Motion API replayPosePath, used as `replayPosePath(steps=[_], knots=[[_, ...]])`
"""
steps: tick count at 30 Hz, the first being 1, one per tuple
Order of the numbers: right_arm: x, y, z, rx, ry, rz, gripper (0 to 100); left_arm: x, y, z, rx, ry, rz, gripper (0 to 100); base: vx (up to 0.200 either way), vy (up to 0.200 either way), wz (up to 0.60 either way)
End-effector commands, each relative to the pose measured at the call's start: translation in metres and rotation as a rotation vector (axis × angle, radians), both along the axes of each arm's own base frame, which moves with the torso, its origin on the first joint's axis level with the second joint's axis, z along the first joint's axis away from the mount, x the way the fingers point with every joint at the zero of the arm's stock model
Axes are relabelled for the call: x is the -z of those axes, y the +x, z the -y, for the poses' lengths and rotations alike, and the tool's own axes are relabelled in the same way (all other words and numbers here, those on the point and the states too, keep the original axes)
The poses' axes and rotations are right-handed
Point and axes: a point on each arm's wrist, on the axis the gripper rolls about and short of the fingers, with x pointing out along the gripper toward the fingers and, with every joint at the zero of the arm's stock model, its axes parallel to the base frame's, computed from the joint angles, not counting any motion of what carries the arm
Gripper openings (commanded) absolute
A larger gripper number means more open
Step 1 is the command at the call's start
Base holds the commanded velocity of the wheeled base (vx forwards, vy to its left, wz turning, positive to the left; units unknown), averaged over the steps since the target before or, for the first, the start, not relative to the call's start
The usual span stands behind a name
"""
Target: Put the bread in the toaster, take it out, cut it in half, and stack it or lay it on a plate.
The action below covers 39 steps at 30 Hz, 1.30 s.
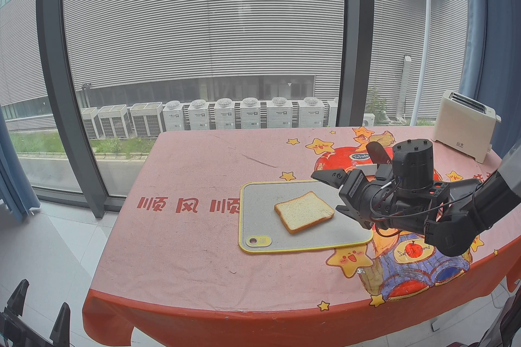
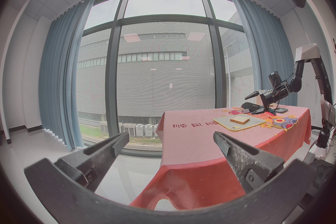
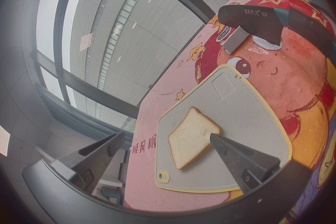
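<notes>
A row of red characters is printed on the tablecloth [image 1: 190,256] just left of the cutting board [image 1: 260,226], and there is more small print in the cartoon picture to the board's right. The knife [image 3: 259,20] carries a small white label on its dark blade, and the toaster [image 1: 465,124] has a tiny mark low on its front; both are too small to make out.

The bread [image 1: 304,211] lies flat on the board, a little right of its middle, uncut. The right gripper [image 1: 332,193] hovers at the board's right edge with its fingers spread wide around nothing, the tips pointing at the slice and just short of it. The knife rests on a small grey block beyond the board's far right corner, and in the head view this gripper covers part of it. The toaster stands well apart from the board, at the far right corner of the table.

The left gripper [image 2: 171,136] hangs well left of the board, off the table and above the height of its top, with its fingers wide apart and empty.

There is one slice, one board, one knife and one toaster.
</notes>
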Motion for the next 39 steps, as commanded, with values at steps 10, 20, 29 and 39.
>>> replayPosePath(steps=[10, 20, 29, 39], knots=[[-0.016, -0.014, 0.004, -0.025, -0.001, 0.047, 100, 0.005, 0.001, 0.0, 0.001, -0.001, -0.011, 100, 0.0, 0.0, 0.0], [-0.026, -0.03, 0.009, -0.078, -0.094, 0.074, 100, 0.005, 0.001, 0.0, 0.001, -0.001, -0.009, 100, 0.0, 0.0, 0.0], [-0.028, -0.045, 0.019, -0.133, -0.201, 0.15, 100, 0.005, 0.001, 0.0, 0.001, -0.001, -0.009, 100, 0.0, 0.0, 0.0], [-0.021, -0.054, 0.025, -0.136, -0.385, 0.225, 100, 0.005, 0.001, 0.0, 0.001, -0.001, -0.009, 100, 0.0, 0.0, 0.0]])
